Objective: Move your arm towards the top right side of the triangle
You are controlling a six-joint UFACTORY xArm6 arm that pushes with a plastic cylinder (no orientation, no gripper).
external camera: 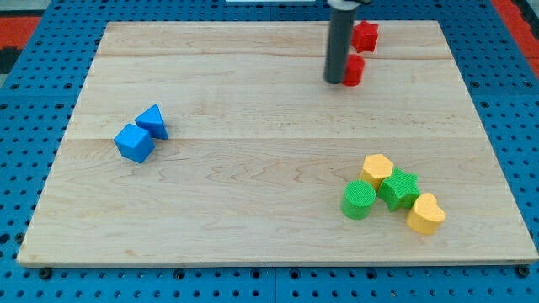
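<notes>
Dark tip [335, 81] beside red block [354, 70]

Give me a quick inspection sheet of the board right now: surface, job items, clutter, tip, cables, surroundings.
Surface: wooden board, flat.
Job's things: blue triangle at the view's left, touching blue cube.
Clutter: two red blocks at the view's top; yellow hexagon, green star, green cylinder, yellow heart clustered at lower right.
Grippers: none; my tip beside the lower red block, far right of the triangle.
Cables: nothing seen.
Surroundings: blue pegboard.
</notes>
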